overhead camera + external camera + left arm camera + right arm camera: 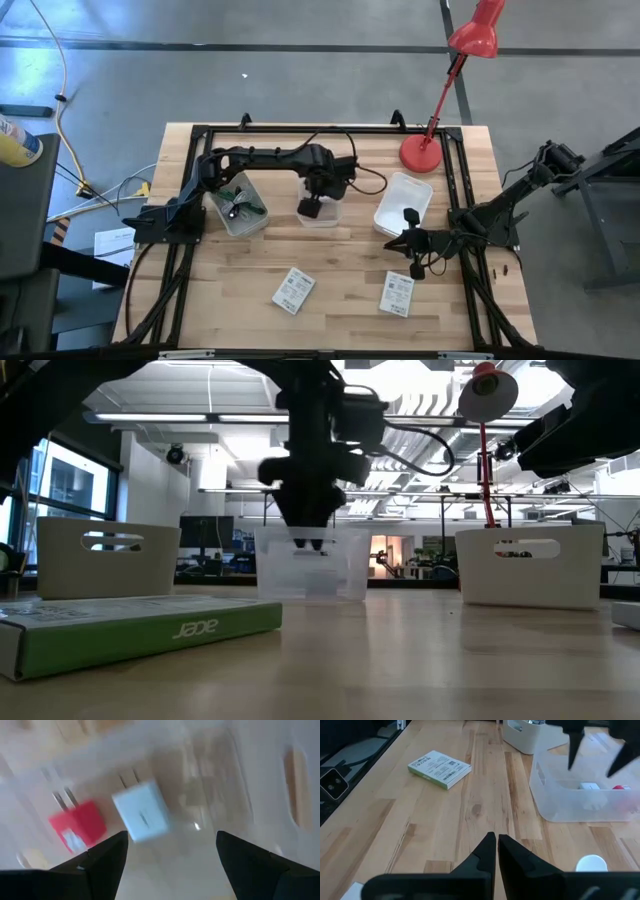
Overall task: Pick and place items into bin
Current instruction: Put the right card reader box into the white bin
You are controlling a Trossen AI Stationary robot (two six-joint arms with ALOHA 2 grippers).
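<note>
Left gripper (311, 207) spread wide over the clear bin (320, 212), white cube (141, 810) beside pink cube (78, 824) inside; right gripper (411, 240) pinched together near the right edge. Risk: rising fingers could clip the bin wall and drag it.

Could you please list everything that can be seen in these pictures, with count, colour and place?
Clear plastic bin: one, transparent, table middle, under the left gripper.
White plug cube: one, white, inside the clear bin.
Red plug cube: one, red-pink, inside the clear bin, beside the white one.
White plastic bins: two; the left one holds small dark items, the right one stands near the lamp.
Flat printed packets: two, white with green edges, front of the table.
Red desk lamp: one, back right of the table.
Wooden table: one, light wood.
Left gripper: jaws open, above the clear bin.
Right gripper: jaws shut, waiting at the right.
</note>
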